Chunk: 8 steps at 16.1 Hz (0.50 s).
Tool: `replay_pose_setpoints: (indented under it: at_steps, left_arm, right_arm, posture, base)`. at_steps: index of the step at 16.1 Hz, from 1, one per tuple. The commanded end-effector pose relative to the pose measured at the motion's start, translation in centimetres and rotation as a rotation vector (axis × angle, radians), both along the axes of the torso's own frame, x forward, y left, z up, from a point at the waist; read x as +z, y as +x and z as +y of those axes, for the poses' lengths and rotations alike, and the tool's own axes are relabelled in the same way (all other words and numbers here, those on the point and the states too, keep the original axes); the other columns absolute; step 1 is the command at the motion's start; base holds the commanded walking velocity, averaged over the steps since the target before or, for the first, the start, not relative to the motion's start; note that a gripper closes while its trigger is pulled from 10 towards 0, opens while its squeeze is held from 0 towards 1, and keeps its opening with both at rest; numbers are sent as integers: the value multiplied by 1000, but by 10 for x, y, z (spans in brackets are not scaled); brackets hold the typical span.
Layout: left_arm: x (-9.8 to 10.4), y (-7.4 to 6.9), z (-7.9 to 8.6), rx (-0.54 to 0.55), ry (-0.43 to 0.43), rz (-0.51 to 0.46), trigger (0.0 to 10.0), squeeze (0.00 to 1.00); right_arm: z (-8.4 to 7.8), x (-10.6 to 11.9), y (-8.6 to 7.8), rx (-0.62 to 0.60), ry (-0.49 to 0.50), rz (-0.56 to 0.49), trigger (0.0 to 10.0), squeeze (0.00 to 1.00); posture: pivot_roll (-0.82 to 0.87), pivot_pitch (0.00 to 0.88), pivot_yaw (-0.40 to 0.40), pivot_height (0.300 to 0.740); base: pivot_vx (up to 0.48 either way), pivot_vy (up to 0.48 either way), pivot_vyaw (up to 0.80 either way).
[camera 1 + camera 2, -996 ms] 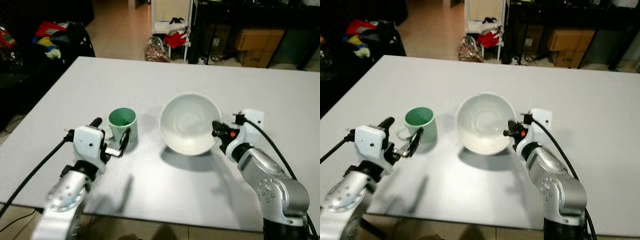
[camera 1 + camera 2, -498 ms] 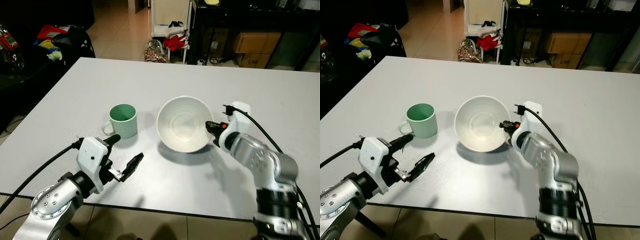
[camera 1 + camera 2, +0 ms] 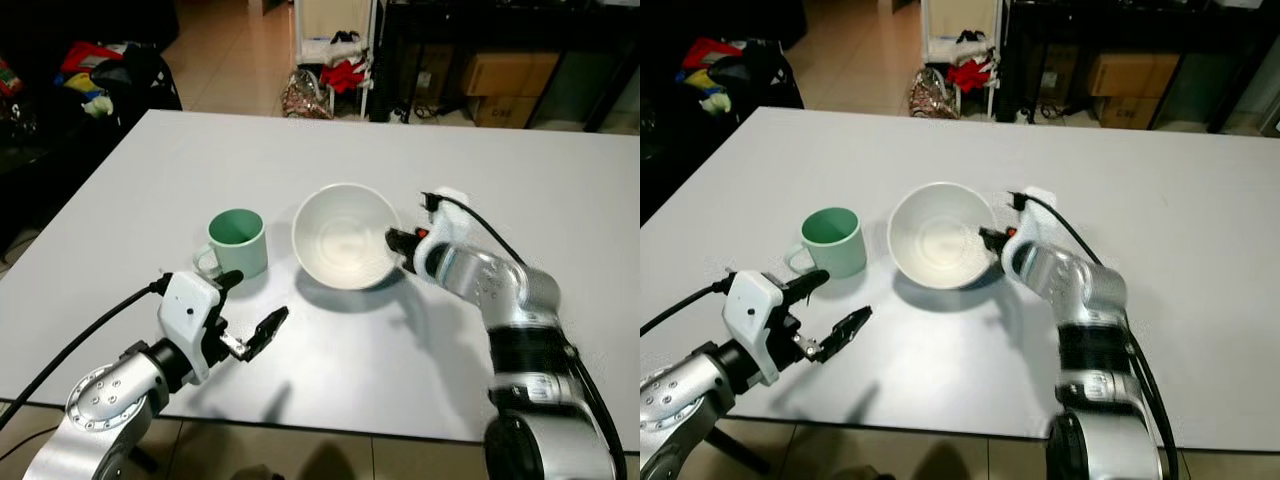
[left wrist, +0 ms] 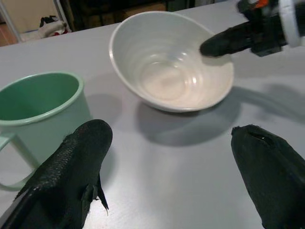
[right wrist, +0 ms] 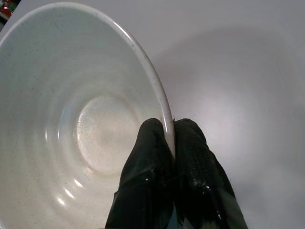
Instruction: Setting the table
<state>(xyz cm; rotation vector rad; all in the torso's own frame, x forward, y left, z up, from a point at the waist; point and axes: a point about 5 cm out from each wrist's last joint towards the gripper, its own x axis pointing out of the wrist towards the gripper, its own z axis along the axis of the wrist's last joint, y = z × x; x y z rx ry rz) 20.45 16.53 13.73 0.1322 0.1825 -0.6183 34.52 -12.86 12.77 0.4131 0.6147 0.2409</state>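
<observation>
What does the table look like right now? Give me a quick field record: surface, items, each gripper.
surface: white table
bowl: white bowl, empty, tilted, lifted on its right side
mug: green mug, upright, apart from the bowl on its left
right gripper: pinching the bowl's rim, one finger inside, one outside
left gripper: open, holding nothing, above the table's near edge in front of the mug

The premises were a lived-in home — a tiled floor [image 3: 235,60], clothes heaped on a dark sofa [image 3: 95,75], cardboard boxes [image 3: 500,75] under a black shelf unit, and a white dining table [image 3: 300,150].
</observation>
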Motion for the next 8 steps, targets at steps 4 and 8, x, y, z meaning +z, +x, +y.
replay_pose_setpoints:
  at_steps: [4,8]
  left_arm:
    - [2,3,-1,4,25,-6,10000,0]
    - [2,3,-1,10,26,-7,10000,0]
  right_arm:
    - [12,8,14,37,62,-13,10000,0]
    - [15,11,20,44,84,-12,10000,0]
  posture:
    - [91,4,2,740]
    - [97,5,0,740]
  base:
    - [0,0,0]
    - [0,0,0]
